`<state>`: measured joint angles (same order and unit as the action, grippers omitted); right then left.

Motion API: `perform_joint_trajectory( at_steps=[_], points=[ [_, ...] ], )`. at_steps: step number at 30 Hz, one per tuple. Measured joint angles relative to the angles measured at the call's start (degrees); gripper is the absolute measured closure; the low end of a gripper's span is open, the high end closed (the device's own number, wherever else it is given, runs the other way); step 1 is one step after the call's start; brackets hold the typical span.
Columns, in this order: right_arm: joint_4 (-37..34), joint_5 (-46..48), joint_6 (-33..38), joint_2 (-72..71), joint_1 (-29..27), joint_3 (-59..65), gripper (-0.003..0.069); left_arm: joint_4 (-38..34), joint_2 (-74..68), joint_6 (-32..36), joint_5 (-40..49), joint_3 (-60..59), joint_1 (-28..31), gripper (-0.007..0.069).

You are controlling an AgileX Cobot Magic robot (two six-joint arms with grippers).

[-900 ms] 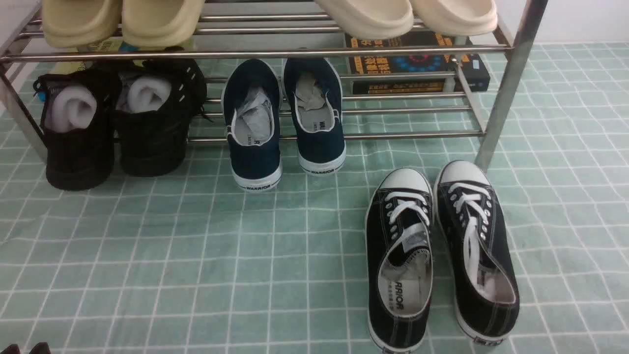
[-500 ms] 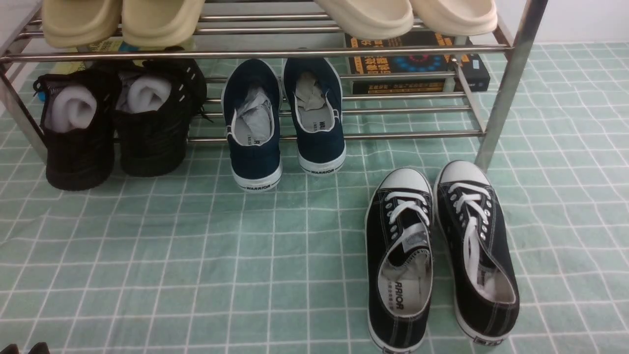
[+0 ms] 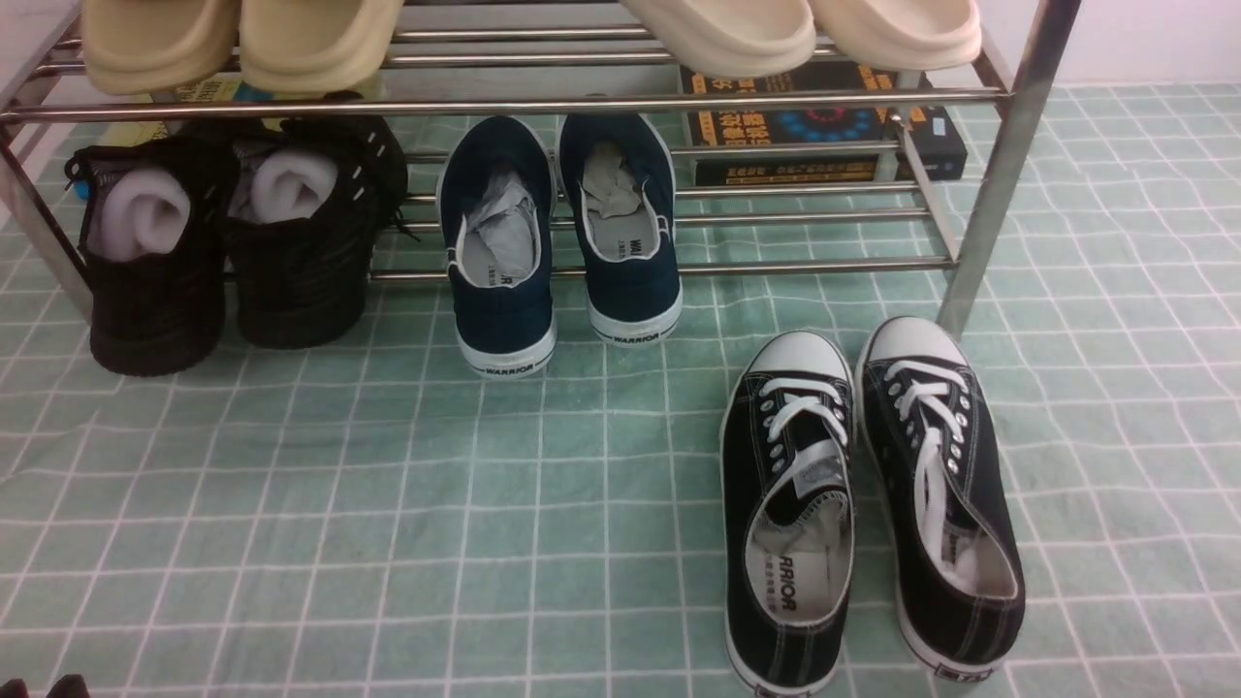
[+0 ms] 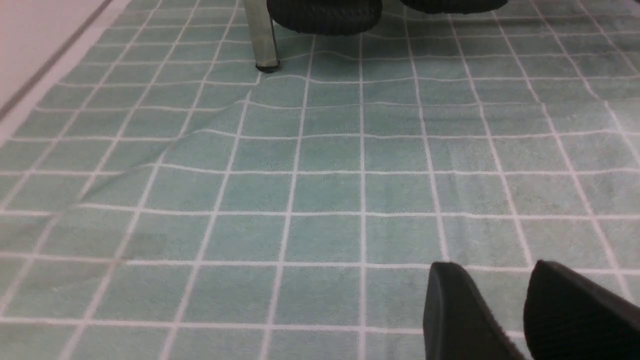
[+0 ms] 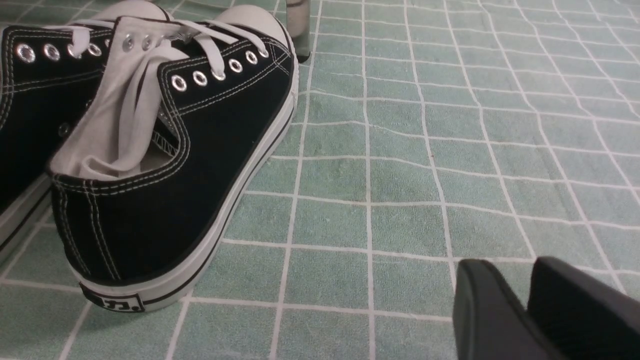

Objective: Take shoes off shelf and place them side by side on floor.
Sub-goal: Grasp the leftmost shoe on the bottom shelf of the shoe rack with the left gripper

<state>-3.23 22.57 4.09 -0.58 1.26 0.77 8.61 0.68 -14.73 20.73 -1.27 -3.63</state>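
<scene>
The two black knit shoes, stuffed white-grey, stand heels toward me at the left end of the shelf's lower tier. Their heels overhang the floor beside a shelf leg. My left gripper hovers low over the floor well short of them, its fingers a little apart with nothing between them; only a tip shows in the front view. My right gripper is part open and empty, low over the floor beside the canvas sneakers; the front view does not show it.
Navy white-soled slip-ons sit mid-shelf next to the black pair. Black canvas white-laced sneakers lie on the floor at right by the shelf's right leg. Beige slides fill the top tier; a dark box lies behind.
In the front view the left gripper's tips have barely moved at the bottom-left corner. The shoes have not moved.
</scene>
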Motion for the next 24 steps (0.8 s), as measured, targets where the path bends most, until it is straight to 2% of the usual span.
perform_joint_trajectory(
  at_steps=[1, 4, 5, 7, 8, 9, 14, 18, 21, 24],
  points=[
    [0.0, 0.0, 0.0, 0.0, 0.0, 0.0, 0.0492, -0.6, 0.0, -0.6, -0.1, 0.0, 0.0, 0.0385],
    [0.0, 0.0, 0.0, 0.0, 0.0, 0.0, 0.0487, -14.5, 0.0, -13.1, -0.9, -0.1, 0.0, 0.0385],
    [0.0, 0.0, 0.0, 0.0, 0.0, 0.0, 0.0487, -15.9, 0.0, -14.6, -0.9, -0.1, 0.0, 0.0385],
    [0.0, 0.0, 0.0, 0.0, 0.0, 0.0, 0.0483, -23.0, 0.0, -22.9, -0.9, -0.1, 0.0, 0.0385],
    [0.0, 0.0, 0.0, 0.0, 0.0, 0.0, 0.0482, -23.0, 0.0, -22.9, -0.9, -0.1, 0.0, 0.0385],
    [0.0, 0.0, 0.0, 0.0, 0.0, 0.0, 0.0479, -25.9, 0.0, -26.9, -0.9, -0.2, 0.0, 0.0385],
    [0.0, 0.0, 0.0, 0.0, 0.0, 0.0, 0.0473, -26.6, 0.0, -29.6, -1.9, -0.2, 0.0, 0.0385],
    [0.0, 0.0, 0.1, 0.0, 0.0, 0.0, 0.0469, -26.1, 0.0, -30.0, -8.8, -0.4, 0.0, 0.0395],
    [0.0, 0.0, 0.1, 0.0, 0.0, 0.0, 0.0463, -25.9, 0.0, -30.0, -15.9, 0.0, 0.0, 0.0463],
    [0.0, 0.0, 0.1, 0.0, 0.0, 0.0, 0.0459, -25.3, -0.7, -28.2, -14.7, 3.7, 0.0, 0.0562]
  ],
)
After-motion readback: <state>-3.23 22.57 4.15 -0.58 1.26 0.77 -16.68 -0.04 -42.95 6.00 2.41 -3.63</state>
